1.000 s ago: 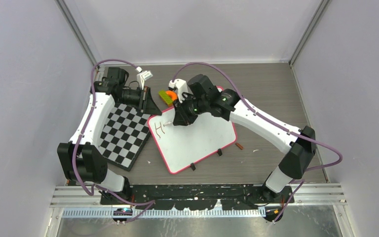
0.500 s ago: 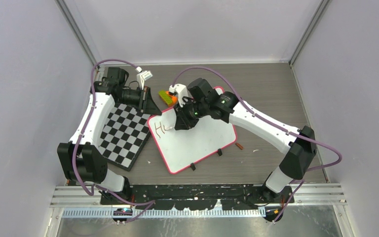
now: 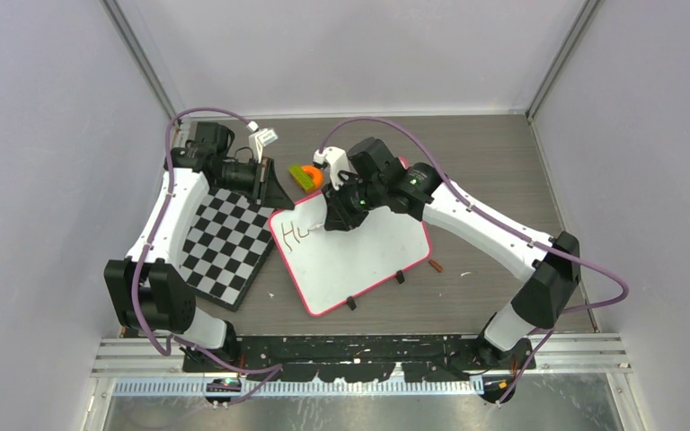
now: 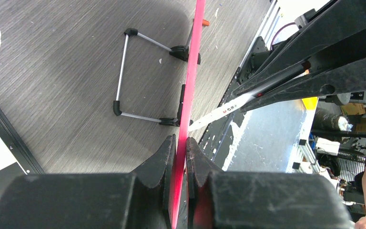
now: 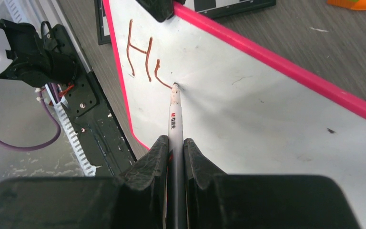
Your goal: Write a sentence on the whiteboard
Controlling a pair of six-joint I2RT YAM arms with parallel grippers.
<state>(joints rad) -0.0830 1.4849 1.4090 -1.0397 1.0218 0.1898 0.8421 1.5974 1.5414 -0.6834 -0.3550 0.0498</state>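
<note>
Feet (image 3: 352, 303): two black clips on the whiteboard's near edge, standing on the table (image 3: 494, 171).
Small piece (image 3: 436, 266): reddish, on the table just right of the whiteboard's near-right corner. It may be a cap, but it is too small to tell.
Whiteboard (image 3: 368, 256): mid-table and turned at an angle, its left edge just beside the checkerboard (image 3: 225, 242). We cannot tell if they touch.
Handling: we judge the whiteboard thin, stiff and light, with a slick face. It would likely slide or rock under pen pressure unless pinned. The best hold is the pink rim at a corner, clear of the writing area.
Lettering (image 5: 140, 50): reddish-brown, near the far-left corner. It shows an "H" and one open-topped stroke after it. We judge the sentence barely begun.
Marker (image 5: 174, 114): slim white barrel, probably slippery. The tip meets the whiteboard at the end of the second stroke. A mid-barrel hold leaves the tip free.
Right gripper (image 5: 175, 143): fingers closed tight on the marker barrel, with no gap visible.
Left gripper (image 4: 181, 143): fingers pinched on the pink rim at the far-left corner, bracing the whiteboard.
Risk: a hard press could skid the tip or twist the whiteboard in the pinch.
Block (image 3: 305, 173): green and orange, on the table beyond the far edge.
</note>
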